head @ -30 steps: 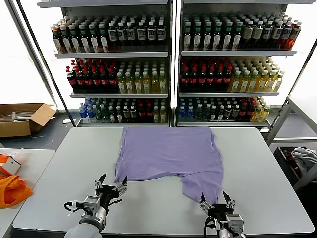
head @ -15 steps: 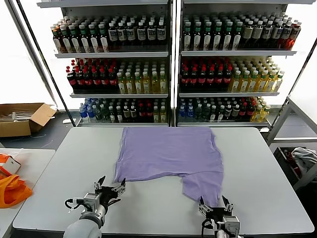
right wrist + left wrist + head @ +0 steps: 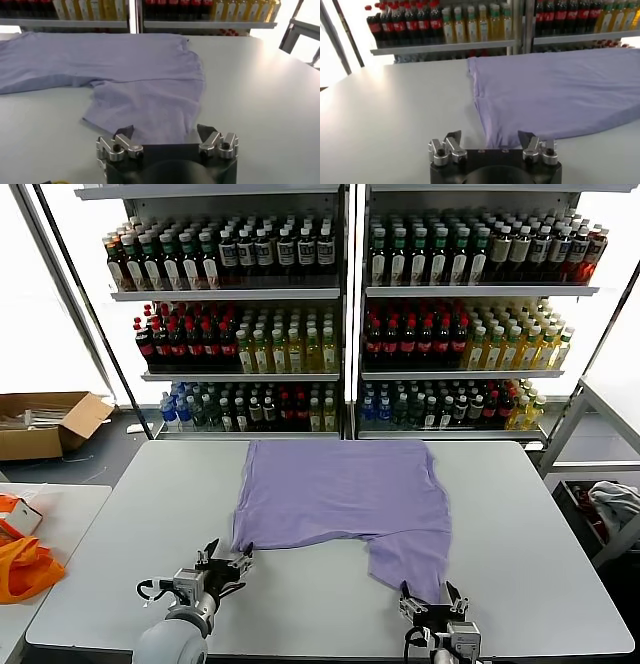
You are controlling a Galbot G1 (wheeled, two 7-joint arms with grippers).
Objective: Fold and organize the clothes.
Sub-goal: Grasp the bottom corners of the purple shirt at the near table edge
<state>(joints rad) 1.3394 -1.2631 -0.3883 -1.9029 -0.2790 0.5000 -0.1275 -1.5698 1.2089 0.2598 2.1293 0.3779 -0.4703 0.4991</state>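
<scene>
A lavender T-shirt [image 3: 340,494] lies spread flat on the grey table [image 3: 530,524], plain side up, its near edge uneven with one flap reaching toward the front right. My left gripper [image 3: 230,554] stands open at the shirt's near left corner; in the left wrist view [image 3: 490,137] its fingers straddle that corner of the T-shirt [image 3: 555,90]. The right gripper [image 3: 430,592] is open at the tip of the front right flap, and in the right wrist view [image 3: 165,131] the edge of the T-shirt [image 3: 140,75] lies between its fingers.
Shelves of bottles [image 3: 340,334] stand behind the table. An orange bag [image 3: 25,569] lies on a side table at the left, and a cardboard box [image 3: 45,422] sits on the floor beyond it. A grey rack with cloth [image 3: 615,504] is at the right.
Both grippers have sunk a little toward the table's front edge at the shirt's near corners, and their fingers stand slightly closer together. The shirt has not moved.
</scene>
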